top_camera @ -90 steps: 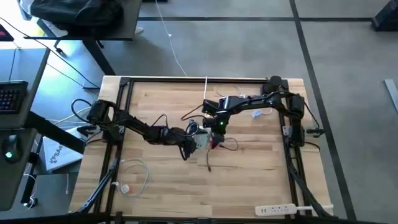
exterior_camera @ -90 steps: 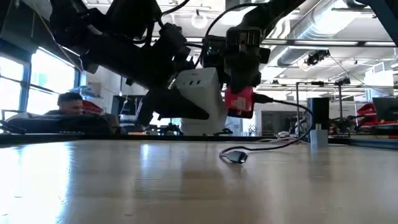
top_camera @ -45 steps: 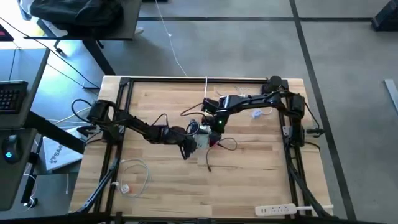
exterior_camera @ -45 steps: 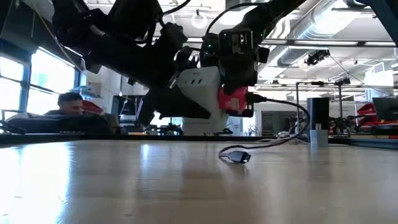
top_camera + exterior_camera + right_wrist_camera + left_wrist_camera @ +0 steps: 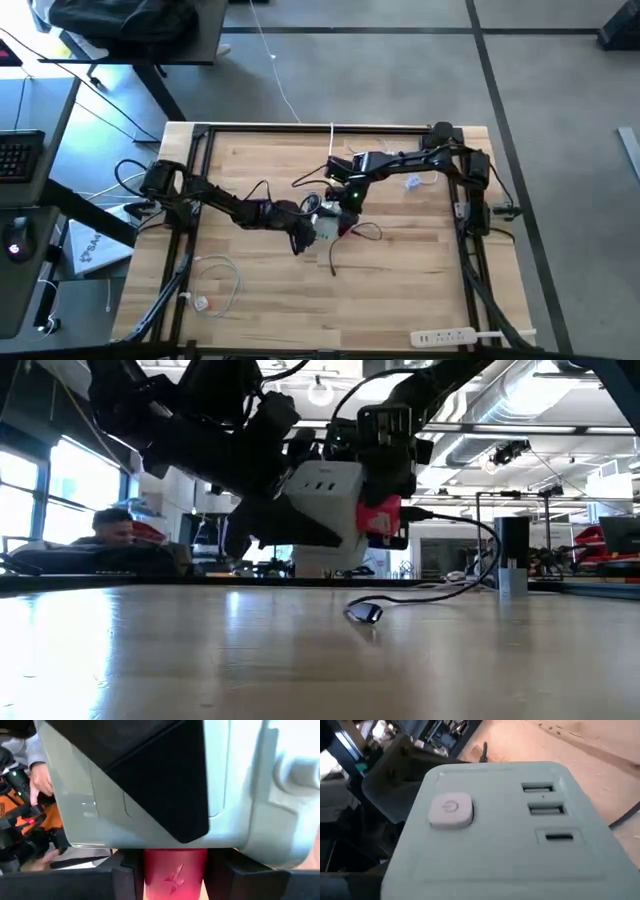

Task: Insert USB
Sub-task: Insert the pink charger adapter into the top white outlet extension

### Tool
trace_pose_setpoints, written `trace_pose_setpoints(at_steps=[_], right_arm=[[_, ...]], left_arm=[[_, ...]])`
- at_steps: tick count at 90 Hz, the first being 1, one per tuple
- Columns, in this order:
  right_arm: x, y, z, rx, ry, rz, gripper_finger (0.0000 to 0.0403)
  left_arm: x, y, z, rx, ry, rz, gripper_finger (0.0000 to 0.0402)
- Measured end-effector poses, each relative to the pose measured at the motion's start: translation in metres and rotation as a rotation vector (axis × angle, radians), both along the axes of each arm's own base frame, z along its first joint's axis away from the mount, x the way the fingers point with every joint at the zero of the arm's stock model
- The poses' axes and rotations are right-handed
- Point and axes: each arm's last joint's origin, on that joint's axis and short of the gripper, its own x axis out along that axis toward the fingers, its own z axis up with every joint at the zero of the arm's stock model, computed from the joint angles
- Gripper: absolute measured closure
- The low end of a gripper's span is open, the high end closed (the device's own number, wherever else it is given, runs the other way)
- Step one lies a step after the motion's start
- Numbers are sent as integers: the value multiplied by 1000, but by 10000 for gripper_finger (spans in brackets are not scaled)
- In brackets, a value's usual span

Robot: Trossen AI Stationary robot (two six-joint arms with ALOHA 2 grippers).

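Right gripper point(image 5: 385, 510) is clamped on the USB point(image 5: 378, 520), its dark fingers point(image 5: 125, 875) pinching the red-pink body from both sides so that the plug's nose points straight at the white charger cube point(image 5: 325, 500). Left gripper point(image 5: 305, 228) grips that cube and holds it lifted clear of the table point(image 5: 200, 650), tilted so its port face meets the other arm; held this way, the cube cannot slide back when the plug pushes in. In the left wrist view the cube's face shows a rounded-square power button point(image 5: 450, 810) and three slots in a row point(image 5: 542, 809), all of which look empty from there. The USB itself is a small, bright red-pink block with a faint embossed mark, far smaller than the cube, and a thin black cable point(image 5: 455, 575) runs from its back down to the table, ending at a small dark connector point(image 5: 365, 613) lying on the wood. In the right wrist view the plug's front edge sits right against the cube, though whether its metal tip has entered a slot or only touches the housing is probably not decidable here. Judging by this, alignment is the step in hand.
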Motion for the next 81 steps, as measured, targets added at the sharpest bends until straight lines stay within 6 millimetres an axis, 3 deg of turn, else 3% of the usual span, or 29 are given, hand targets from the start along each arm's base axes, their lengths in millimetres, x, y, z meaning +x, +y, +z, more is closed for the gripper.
trace_pose_setpoints(at_steps=[13,45,73,81], right_arm=[[0,3,0,-19,-34,43,292],[5,36,0,-101,-85,177,292],[6,39,1,-128,-119,208,291],[6,37,1,-131,-119,205,269]], left_arm=[[1,2,1,13,-1,-20,104],[2,3,2,-80,0,-155,105],[2,2,3,-95,-13,-170,106],[2,3,3,-101,-13,-150,107]])
